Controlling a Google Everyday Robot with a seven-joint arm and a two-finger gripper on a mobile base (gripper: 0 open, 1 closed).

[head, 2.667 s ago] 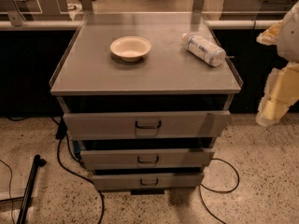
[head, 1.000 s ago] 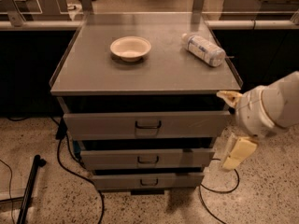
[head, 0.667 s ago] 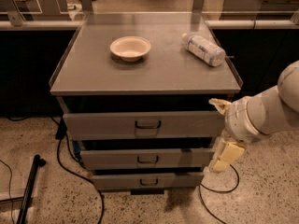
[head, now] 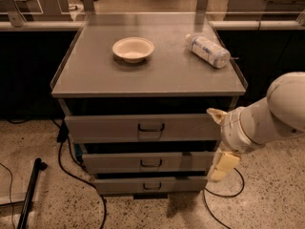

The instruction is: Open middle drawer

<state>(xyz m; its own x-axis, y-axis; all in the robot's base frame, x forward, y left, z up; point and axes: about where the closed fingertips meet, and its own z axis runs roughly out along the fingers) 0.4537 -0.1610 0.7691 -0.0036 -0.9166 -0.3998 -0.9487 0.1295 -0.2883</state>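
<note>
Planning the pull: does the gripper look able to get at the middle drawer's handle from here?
Probably yes. The gripper sits by the cabinet's right edge, level with the middle drawer; nothing stands before its handle.

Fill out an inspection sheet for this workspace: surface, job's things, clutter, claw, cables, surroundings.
Surface: grey cabinet top, flat, with a raised rim along the sides.
Job's things: middle drawer, with a dark handle at its centre; nothing is touching it.
Clutter: pale bowl upright at the top's centre; plastic bottle lying on its side near the middle of the right edge.
Claw: claw by the cabinet's right front corner, about level with the middle drawer, away from the handle.
Cables: black cables on the floor left of the cabinet, another loop under the claw.
Surroundings: speckled floor; black pole lying at the left.
</note>
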